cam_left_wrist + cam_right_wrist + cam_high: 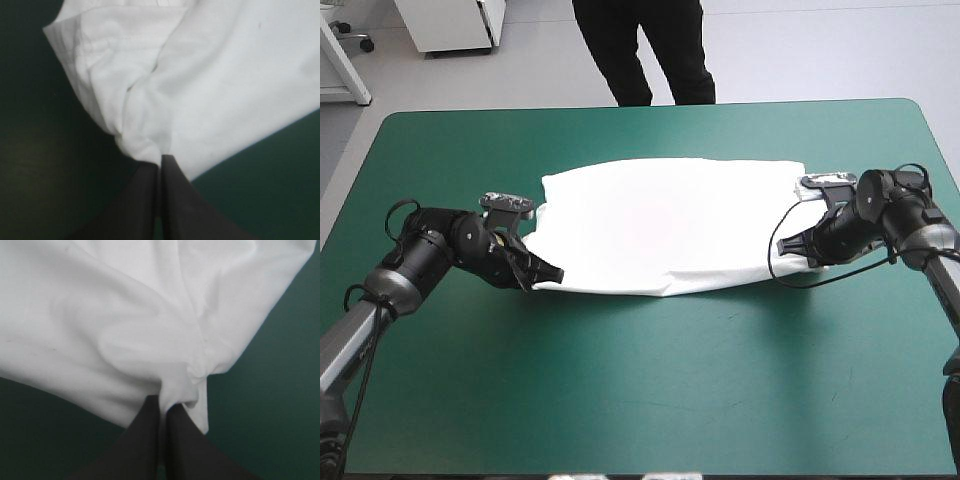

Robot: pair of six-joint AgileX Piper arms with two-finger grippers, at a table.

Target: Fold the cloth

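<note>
T-shirt, white, lying as a broad flattened band across the middle of the teal-green table, long axis running left to right and somewhat nearer the far edge than the near one. At its near left corner the left hand is all but closed, a pinch of bunched fabric caught at its tip. At the near right corner the right hand grips a gathered fold in the same way. Soft creases radiate from each grip; both corners are held up, clear of the table.
</note>
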